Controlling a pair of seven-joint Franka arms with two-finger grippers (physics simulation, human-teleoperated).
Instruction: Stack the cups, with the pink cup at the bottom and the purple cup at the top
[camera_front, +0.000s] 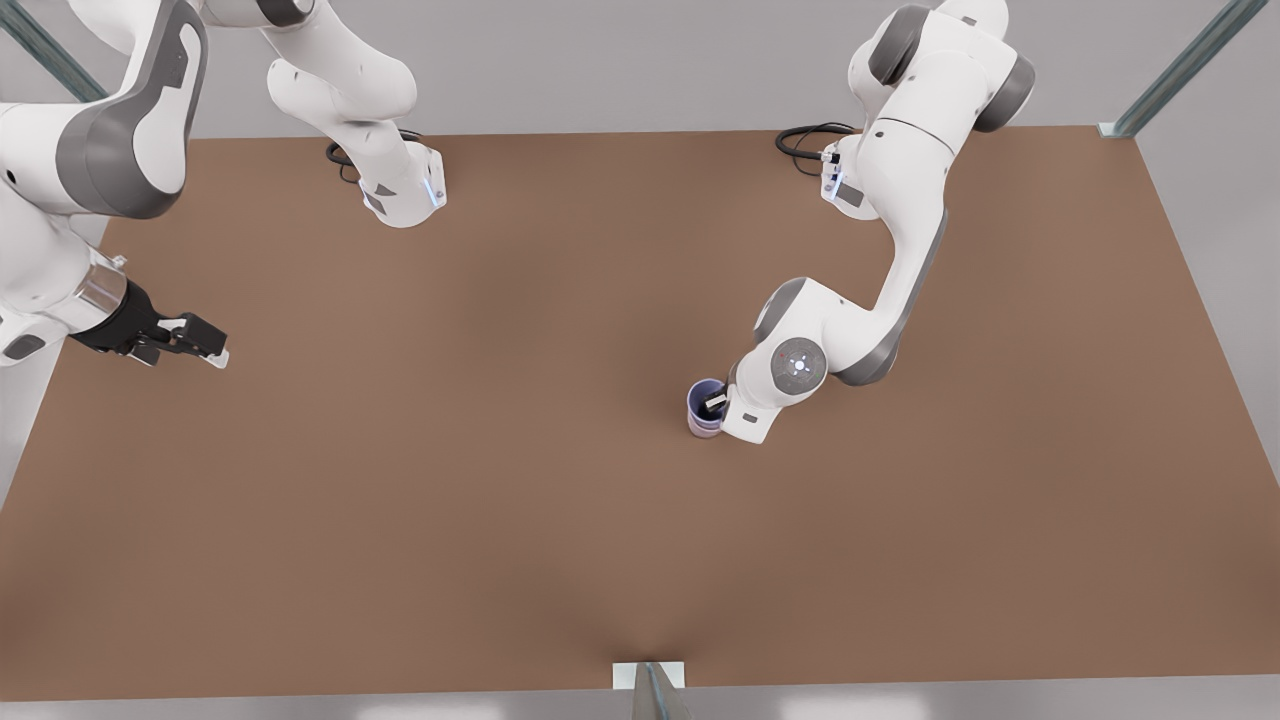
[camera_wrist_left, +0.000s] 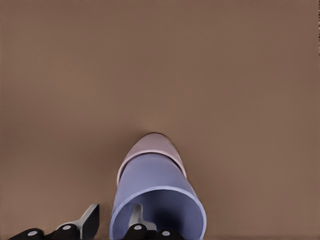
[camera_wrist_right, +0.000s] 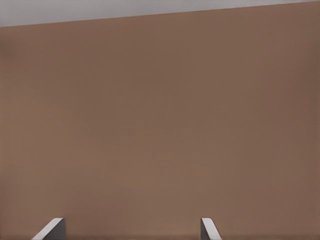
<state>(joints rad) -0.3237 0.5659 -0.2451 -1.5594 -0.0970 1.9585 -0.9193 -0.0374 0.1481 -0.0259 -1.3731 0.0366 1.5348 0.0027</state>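
Observation:
The purple cup (camera_front: 705, 393) (camera_wrist_left: 150, 182) sits nested upright inside the pink cup (camera_front: 705, 430) (camera_wrist_left: 152, 145) on the brown table, right of centre in the front view. Only a pink band shows below the purple wall. My left gripper (camera_front: 716, 404) (camera_wrist_left: 114, 220) straddles the purple cup's rim, with one finger inside the cup, the other outside, and a gap on both sides of the wall. My right gripper (camera_front: 220, 343) (camera_wrist_right: 132, 227) hangs open over bare table at the front view's far left, holding nothing.
The brown table (camera_front: 500, 500) stretches wide around the stacked cups. Both arm bases (camera_front: 405, 195) (camera_front: 850, 185) stand at the back edge with black cables. A small metal bracket (camera_front: 650, 680) sits at the front edge.

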